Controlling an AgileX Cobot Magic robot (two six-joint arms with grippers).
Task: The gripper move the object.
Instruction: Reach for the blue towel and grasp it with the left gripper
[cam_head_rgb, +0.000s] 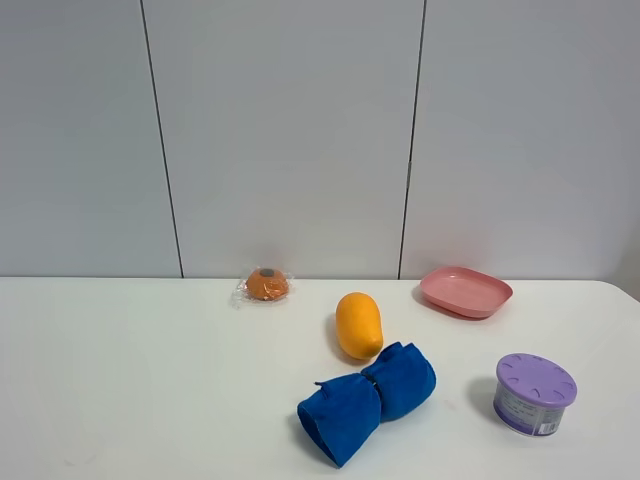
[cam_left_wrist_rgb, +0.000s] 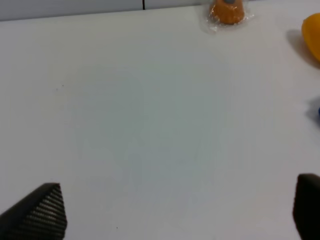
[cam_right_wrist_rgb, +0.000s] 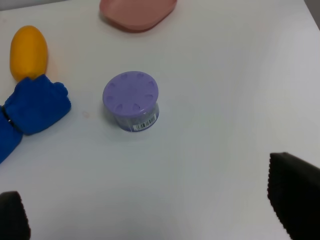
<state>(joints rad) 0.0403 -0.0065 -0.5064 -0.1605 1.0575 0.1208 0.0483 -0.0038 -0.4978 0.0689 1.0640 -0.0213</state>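
On the white table lie an orange mango (cam_head_rgb: 359, 325), a rolled blue cloth (cam_head_rgb: 366, 400), a purple-lidded round container (cam_head_rgb: 535, 393), a pink dish (cam_head_rgb: 465, 291) and a wrapped orange snack (cam_head_rgb: 265, 285). No gripper shows in the exterior high view. My left gripper (cam_left_wrist_rgb: 175, 212) is open above bare table, with the snack (cam_left_wrist_rgb: 228, 12) far ahead and the mango's edge (cam_left_wrist_rgb: 312, 35) at the side. My right gripper (cam_right_wrist_rgb: 155, 212) is open and empty, with the purple container (cam_right_wrist_rgb: 131, 101) a little ahead of it, and the cloth (cam_right_wrist_rgb: 32, 107), mango (cam_right_wrist_rgb: 29, 52) and pink dish (cam_right_wrist_rgb: 137, 12) beyond.
The table (cam_head_rgb: 130, 380) meets a grey panelled wall (cam_head_rgb: 290, 130) at the back. Its right edge shows only at the far right back corner in the exterior high view.
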